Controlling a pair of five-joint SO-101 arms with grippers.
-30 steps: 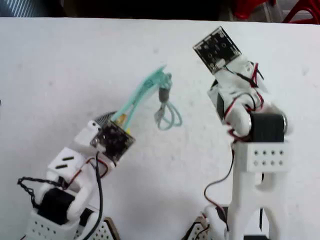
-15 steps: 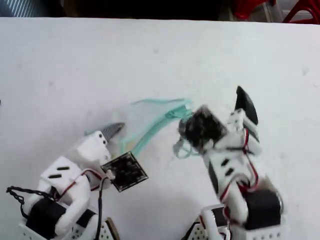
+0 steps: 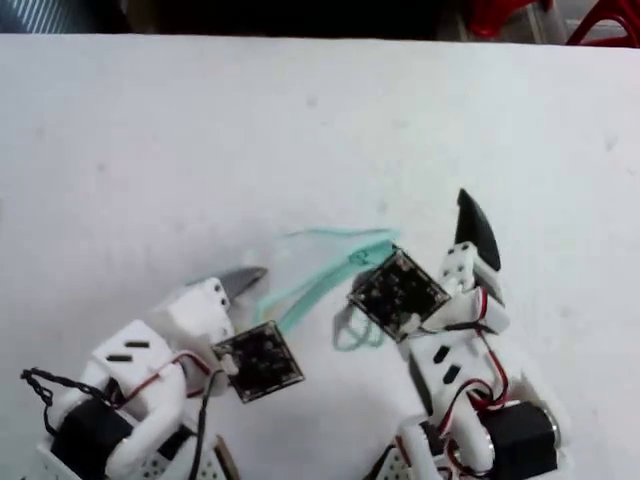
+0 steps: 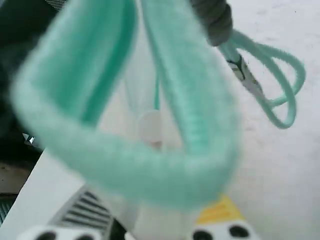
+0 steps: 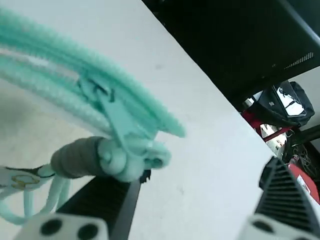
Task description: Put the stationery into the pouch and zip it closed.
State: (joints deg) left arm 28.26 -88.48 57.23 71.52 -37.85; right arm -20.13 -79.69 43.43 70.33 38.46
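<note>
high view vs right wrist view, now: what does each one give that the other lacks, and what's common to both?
High view adds the layout: left arm and right arm with the pouch between them, over the white table. Right wrist view adds close detail: the zipper pull and grey cord stopper next to one finger of the open right gripper. Shared: the teal pouch, its cord loop, the table.
</note>
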